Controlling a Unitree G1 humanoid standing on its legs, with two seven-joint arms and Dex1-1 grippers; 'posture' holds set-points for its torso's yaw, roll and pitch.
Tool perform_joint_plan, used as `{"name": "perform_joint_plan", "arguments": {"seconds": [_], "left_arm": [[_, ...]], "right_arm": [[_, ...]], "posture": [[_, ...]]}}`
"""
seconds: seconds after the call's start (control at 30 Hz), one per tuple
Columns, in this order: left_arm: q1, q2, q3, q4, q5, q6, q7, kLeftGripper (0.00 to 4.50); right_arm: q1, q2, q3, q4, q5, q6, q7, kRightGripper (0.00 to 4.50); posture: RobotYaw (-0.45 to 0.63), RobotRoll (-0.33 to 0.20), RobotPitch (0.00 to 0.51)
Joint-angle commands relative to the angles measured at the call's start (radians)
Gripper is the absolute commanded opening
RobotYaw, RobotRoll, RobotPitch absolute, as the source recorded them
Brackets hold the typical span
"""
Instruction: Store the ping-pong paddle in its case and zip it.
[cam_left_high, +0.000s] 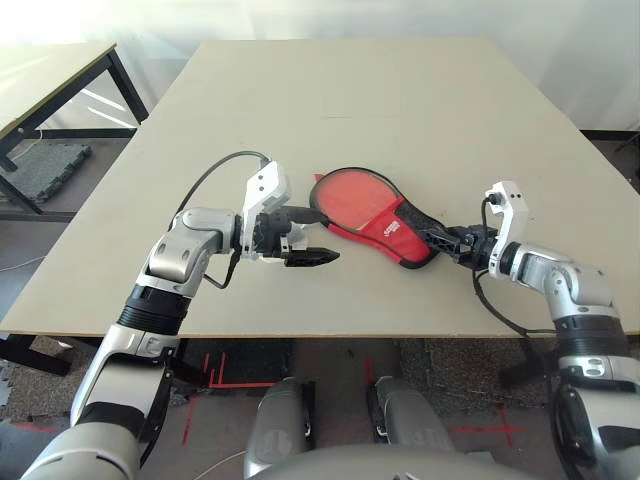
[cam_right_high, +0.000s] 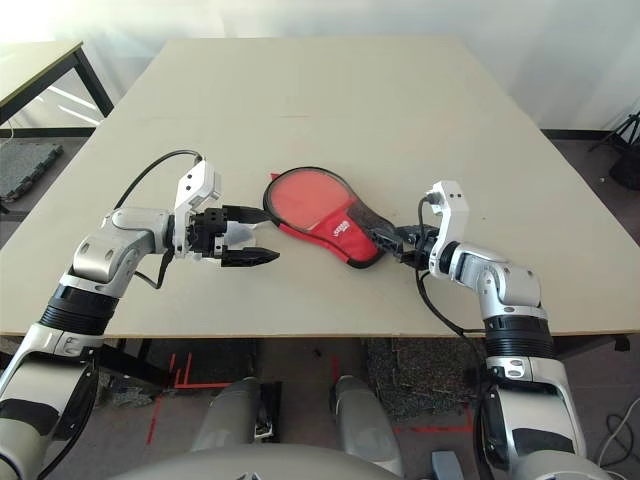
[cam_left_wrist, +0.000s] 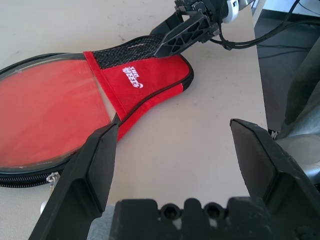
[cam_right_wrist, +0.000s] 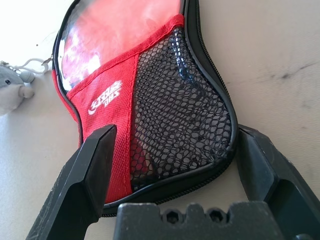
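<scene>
The case (cam_right_wrist: 150, 115) lies with its handle end between the right gripper's (cam_right_wrist: 172, 145) parted jaws; the left gripper's (cam_left_wrist: 175, 150) jaws gape just beside it. Next, judging by this: pinch and zip.

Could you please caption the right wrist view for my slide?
Open right gripper straddling the narrow handle end of the red case, black mesh pocket facing up on the table.

Red case (cam_left_high: 365, 215) flat on table, paddle inside.
</scene>
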Motion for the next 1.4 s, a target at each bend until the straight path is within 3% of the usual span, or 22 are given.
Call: {"name": "perform_joint_plan", "arguments": {"seconds": [0.03,0.43,0.7,1.03,1.4], "left_arm": [[-0.012,0.002,-0.003,-0.005,-0.005,0.0,0.002,4.5],[-0.022,-0.004,-0.007,0.008,0.004,-0.012,0.007,4.5],[-0.033,-0.011,-0.011,0.028,0.008,-0.028,0.011,4.5],[-0.051,-0.005,-0.011,0.066,0.013,-0.049,0.001,4.5],[-0.064,0.001,-0.008,0.089,0.012,-0.065,-0.001,4.5]], "right_arm": [[0.023,0.025,0.019,-0.007,0.018,0.057,-0.02,4.09],[0.049,0.026,-0.014,-0.023,0.037,0.104,-0.034,0.02],[0.123,0.022,-0.014,-0.12,0.082,0.146,-0.041,0.02],[0.272,-0.086,-0.028,-0.312,0.177,0.236,-0.007,0.02],[0.471,-0.16,-0.159,-0.522,0.309,0.313,-0.022,0.02]], "posture": [[-0.01,0.0,0.057],[-0.02,0.0,0.059],[-0.03,0.0,0.055],[-0.04,0.0,0.06],[-0.04,0.0,0.062]]}}
